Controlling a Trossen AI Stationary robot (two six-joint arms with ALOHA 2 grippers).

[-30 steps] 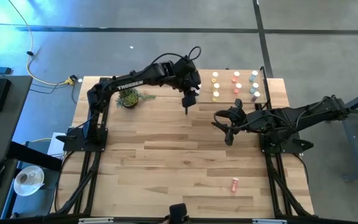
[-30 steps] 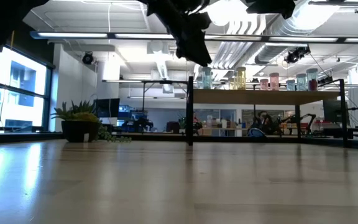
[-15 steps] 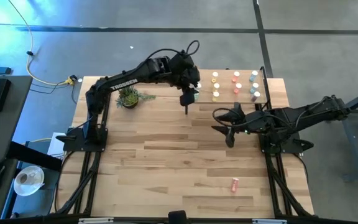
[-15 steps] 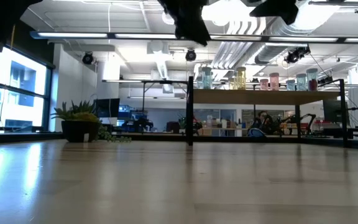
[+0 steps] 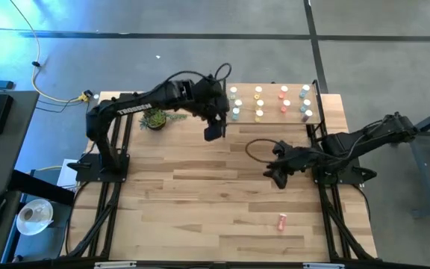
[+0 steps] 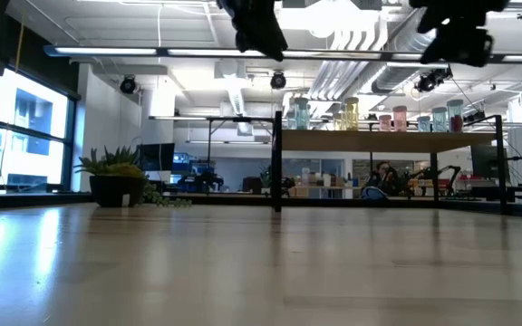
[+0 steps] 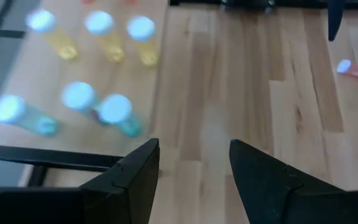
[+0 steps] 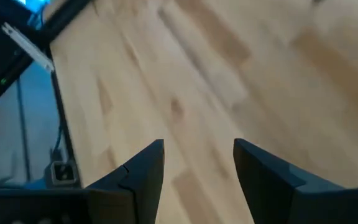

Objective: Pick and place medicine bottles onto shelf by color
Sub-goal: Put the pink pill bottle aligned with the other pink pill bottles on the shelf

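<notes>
From above, a wooden desk (image 5: 200, 187) carries a small raised shelf (image 5: 271, 113) at its far right corner. Small white-capped bottles (image 5: 259, 104) stand on the shelf in short columns: teal ones at the left end, then yellow, then orange-red, then a pale or teal column at the right end. One orange-red bottle (image 5: 281, 221) lies on its side on the desk near the front edge, well apart from the shelf. The left gripper (image 5: 213, 132) hangs just beside the shelf's left end, near a potted plant (image 5: 155, 117). The right gripper (image 5: 278, 176) hovers over the middle right of the desk; from this height its fingers can be made out.

At desk level, the shelf (image 6: 388, 141) stands on black legs with bottles (image 6: 350, 112) in a row on top. The plant (image 6: 116, 177) sits to the left. Both arms are cut off at the top edge, and the fallen bottle is not seen here.

The left wrist camera shows its gripper (image 7: 194, 163) open and empty, above blurred yellow bottles (image 7: 107, 40) and teal bottles (image 7: 120, 115) on the shelf, with the fallen bottle (image 7: 356, 70) far off.

The right wrist camera shows its gripper (image 8: 199, 163) open and empty over bare desk planks.
</notes>
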